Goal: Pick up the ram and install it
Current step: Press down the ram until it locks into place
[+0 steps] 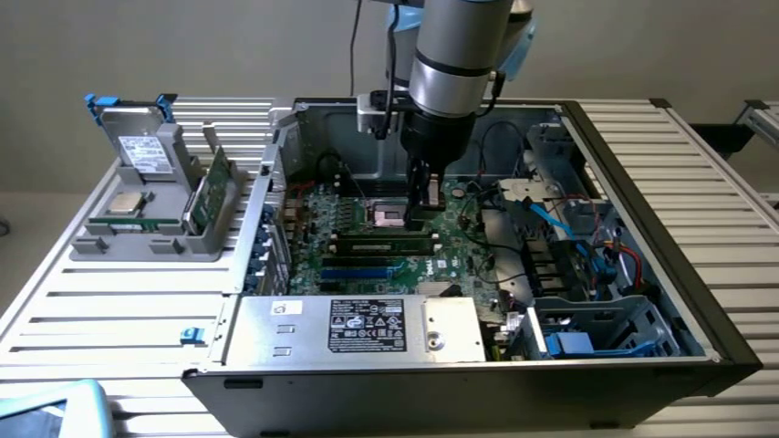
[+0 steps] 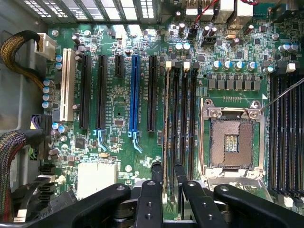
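The gripper (image 2: 166, 176) is inside the PC case (image 1: 681, 228), fingers part open on either side of the ram (image 2: 166, 123). Ram stands on edge in a memory slot beside the CPU socket (image 2: 232, 142) on the motherboard (image 2: 118, 142).

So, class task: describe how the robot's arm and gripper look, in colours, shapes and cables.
The arm is a round silver-grey tube with a pale blue cap at its joint and black cables running down beside it. Below sits a black cylindrical wrist with a small white box at its side. The gripper is black, with slim fingers on bolted linkage bars.
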You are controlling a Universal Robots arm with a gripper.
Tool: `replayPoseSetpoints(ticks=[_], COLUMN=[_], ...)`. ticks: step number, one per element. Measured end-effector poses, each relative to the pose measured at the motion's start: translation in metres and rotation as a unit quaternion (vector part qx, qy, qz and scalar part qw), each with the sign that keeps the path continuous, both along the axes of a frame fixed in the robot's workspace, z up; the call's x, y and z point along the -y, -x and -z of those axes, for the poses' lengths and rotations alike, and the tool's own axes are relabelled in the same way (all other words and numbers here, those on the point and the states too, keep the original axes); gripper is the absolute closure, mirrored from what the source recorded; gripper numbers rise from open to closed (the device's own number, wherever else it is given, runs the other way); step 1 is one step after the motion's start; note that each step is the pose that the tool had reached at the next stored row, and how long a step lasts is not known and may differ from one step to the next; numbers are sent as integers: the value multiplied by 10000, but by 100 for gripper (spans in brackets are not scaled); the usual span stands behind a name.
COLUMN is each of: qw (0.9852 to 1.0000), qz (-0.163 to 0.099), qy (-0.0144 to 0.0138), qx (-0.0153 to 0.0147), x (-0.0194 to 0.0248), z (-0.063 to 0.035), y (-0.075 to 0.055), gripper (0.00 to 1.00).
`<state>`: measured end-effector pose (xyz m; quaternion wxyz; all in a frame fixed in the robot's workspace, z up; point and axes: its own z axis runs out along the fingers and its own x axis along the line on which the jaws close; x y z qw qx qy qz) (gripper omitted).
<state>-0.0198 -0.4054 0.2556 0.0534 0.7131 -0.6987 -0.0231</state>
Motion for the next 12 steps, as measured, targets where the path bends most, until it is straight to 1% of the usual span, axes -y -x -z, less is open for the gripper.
replayPoseSetpoints(ticks=[1, 2, 7, 8, 10, 11, 12], qw=[10000, 10000, 10000, 10000, 9999, 9997, 9996], qz=[0, 0, 0, 0, -1, 0, 0], qy=[0, 0, 0, 2, 20, 31, 43], qx=[0, 0, 2, 41, 171, 242, 292], x=[0, 0, 0, 0, -2, -3, -4], z=[0, 0, 0, 0, 3, 5, 9], y=[0, 0, 0, 8, 28, 39, 51], gripper=[78, 89, 89, 89, 89, 89, 89])
